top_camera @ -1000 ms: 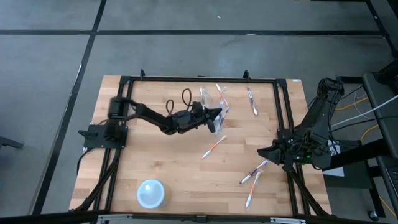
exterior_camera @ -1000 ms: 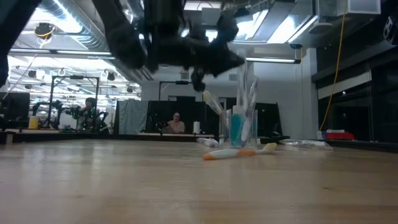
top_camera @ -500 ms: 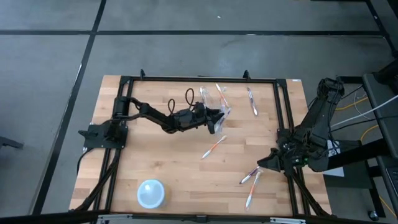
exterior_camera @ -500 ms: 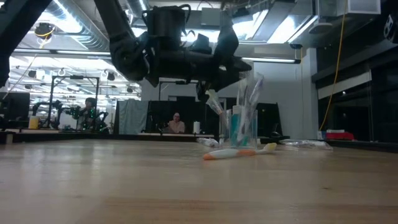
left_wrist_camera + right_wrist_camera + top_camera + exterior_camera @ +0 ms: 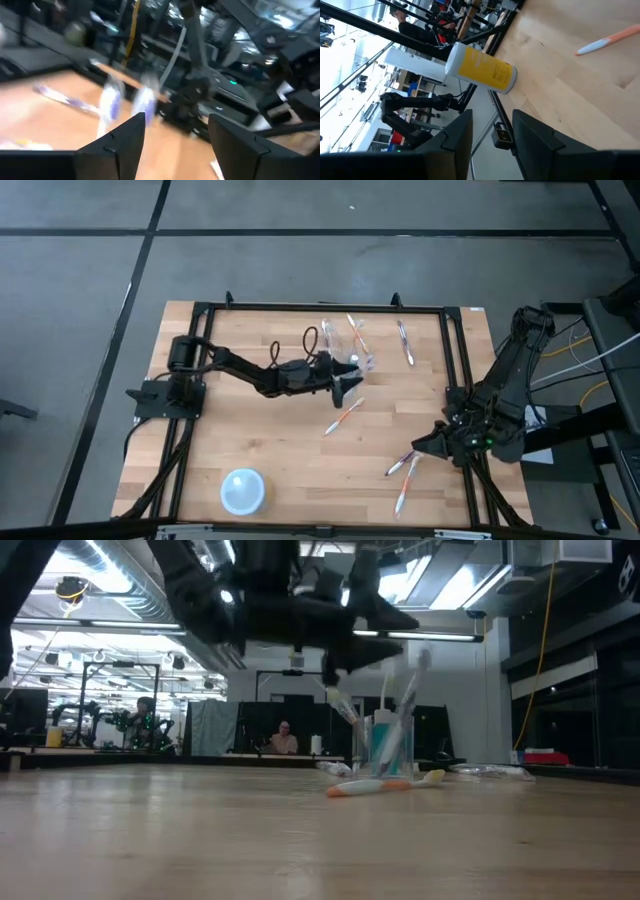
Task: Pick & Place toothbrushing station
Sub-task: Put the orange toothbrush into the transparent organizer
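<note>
The left gripper [image 5: 346,376] reaches across the middle of the table from the left, its tip just beside the clear plastic cup [image 5: 352,358]. In the left wrist view its two dark fingers [image 5: 127,141] stand well apart with nothing between them. In the low view the cup [image 5: 383,748] stands upright on the table below the arm's dark bulk, with a teal tube [image 5: 380,746] and several white toothbrushes [image 5: 412,700] leaning out of it; whether the fingers touch the cup cannot be told.

Just below the left gripper's tip in the high view lies a loose orange-tipped toothbrush [image 5: 344,416] on the bare wood, well clear of the fingers. A pale blue bowl [image 5: 243,490] sits far off near the front edge.

Further right, another toothbrush [image 5: 404,342] lies beyond the cup near the back rail. The right gripper [image 5: 418,446] hangs at the table's right side, near a pair of loose brushes [image 5: 405,465]. Its fingers [image 5: 456,131] show a modest gap and hold nothing
</note>
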